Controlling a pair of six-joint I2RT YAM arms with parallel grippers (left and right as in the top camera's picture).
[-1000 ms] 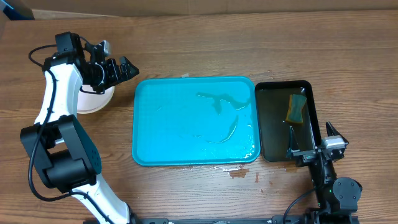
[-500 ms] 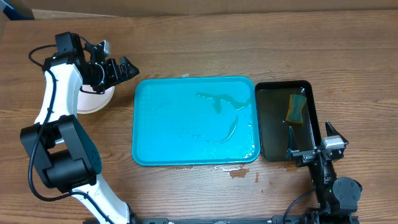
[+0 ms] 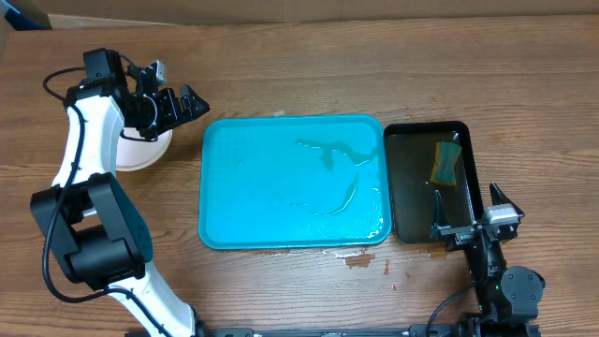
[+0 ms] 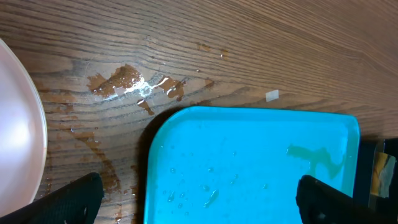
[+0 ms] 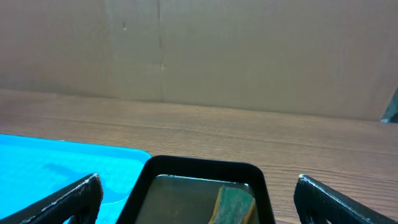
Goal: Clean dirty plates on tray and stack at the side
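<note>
Plates (image 3: 143,153) sit in a white pile on the bare table (image 3: 309,56), off the left end of the tray (image 3: 220,187) and apart from it. The left arm hides part of the pile, so I cannot tell how many there are. In the left wrist view only a curved white rim of the plates (image 4: 18,143) shows at the left border, outside the left fingertip (image 4: 71,200), not between the jaws.

The left gripper (image 3: 190,105) hangs over the wood just right of the pile, near the tray's far left corner. Its jaws are spread wide and grip nothing. Looking down between them, the camera sees the rounded corner of the tray (image 4: 249,162).

The tray has no dish on it, only thin pools of water (image 3: 337,183) toward its right half. A wet brown spill (image 4: 127,82) marks the wood between the plate rim and the tray corner, and a small pale scrap (image 4: 272,95) lies beyond the tray's far edge. More brown spots (image 3: 360,260) lie on the table by the tray's near right corner.

Just beside the tray's right edge is a black tray (image 3: 412,197) with a yellow and green sponge (image 3: 446,164) in it. The right gripper (image 3: 466,208) stands at that tray's near end, jaws far apart with nothing between them. Its camera looks across the black tray (image 5: 202,167) and the sponge (image 5: 235,202) to a cardboard wall (image 5: 249,50).

Open wood lies along the far side of both trays.
</note>
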